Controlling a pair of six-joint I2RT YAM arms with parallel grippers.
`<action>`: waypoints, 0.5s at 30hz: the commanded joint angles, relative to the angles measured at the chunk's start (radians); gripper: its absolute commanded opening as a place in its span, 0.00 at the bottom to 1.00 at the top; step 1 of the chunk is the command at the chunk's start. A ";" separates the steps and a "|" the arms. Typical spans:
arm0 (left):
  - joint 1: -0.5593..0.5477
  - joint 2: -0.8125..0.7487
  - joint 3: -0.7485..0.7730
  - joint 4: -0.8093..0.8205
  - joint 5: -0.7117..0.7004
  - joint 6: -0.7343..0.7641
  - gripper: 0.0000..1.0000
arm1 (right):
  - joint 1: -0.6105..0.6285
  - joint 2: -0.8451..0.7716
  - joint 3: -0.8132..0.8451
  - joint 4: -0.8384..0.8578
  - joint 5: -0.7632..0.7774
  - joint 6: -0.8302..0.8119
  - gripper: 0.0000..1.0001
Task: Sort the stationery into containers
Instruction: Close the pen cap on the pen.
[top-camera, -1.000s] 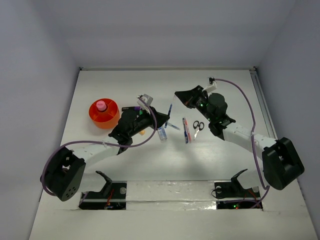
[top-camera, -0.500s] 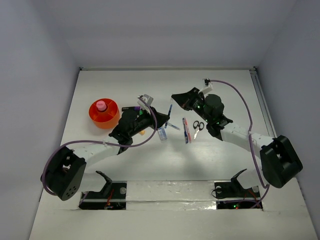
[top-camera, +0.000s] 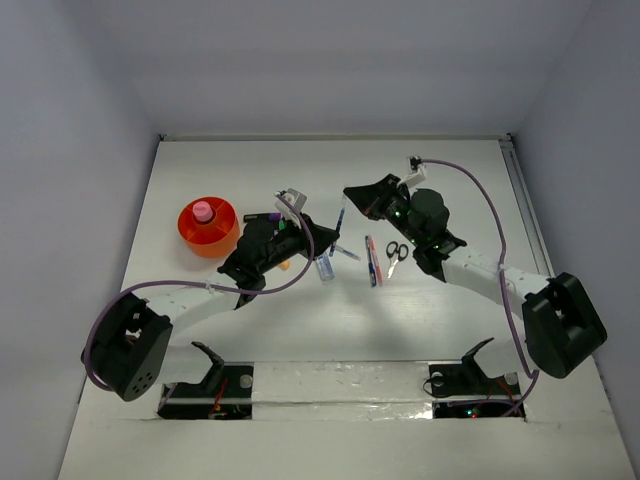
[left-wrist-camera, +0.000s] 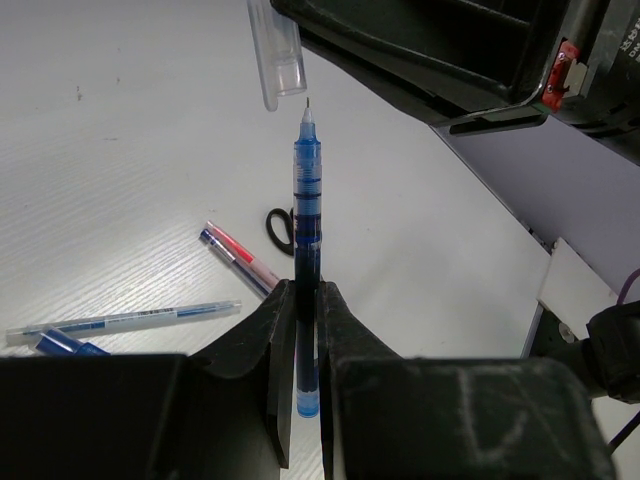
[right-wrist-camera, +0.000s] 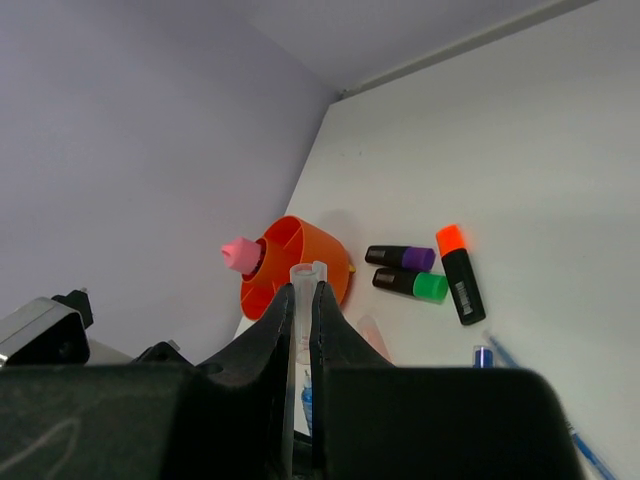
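White table (top-camera: 330, 330), grey-lilac walls on three sides. Orange holder (top-camera: 210, 232) sits toward the table's left edge, about halfway back. Pink-capped bottle (top-camera: 203, 211) stands in one of its sections.

Left gripper (left-wrist-camera: 306, 300) is narrow, clamped on a blue pen (left-wrist-camera: 307, 200). The pen stands straight out between the fingers, bare tip pointing away from the wrist, above the table's middle. Right gripper (right-wrist-camera: 303, 300) is also narrow, pinching a clear pen cap (right-wrist-camera: 306, 272). In the left wrist view the cap hangs just beyond the pen tip, a little to one side, not touching.

Flat on the table just beside the holder, on its middle-facing side: purple highlighter (right-wrist-camera: 402, 257) and green highlighter (right-wrist-camera: 412, 285) side by side, orange highlighter (right-wrist-camera: 458, 285) next to them.

Table middle: scissors (top-camera: 396, 251), with two pens (top-camera: 372, 260) lying together beside them. A thin pen (left-wrist-camera: 125, 322) lies apart from those, nearer the left arm.
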 joint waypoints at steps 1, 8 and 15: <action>0.000 -0.012 0.012 0.046 0.012 0.005 0.00 | 0.009 -0.051 -0.001 0.077 0.036 -0.038 0.00; 0.000 -0.013 0.013 0.040 0.009 0.006 0.00 | 0.009 -0.059 0.001 0.051 0.030 -0.044 0.00; 0.000 -0.021 0.010 0.038 0.005 0.009 0.00 | 0.009 -0.048 -0.016 0.054 0.039 -0.046 0.00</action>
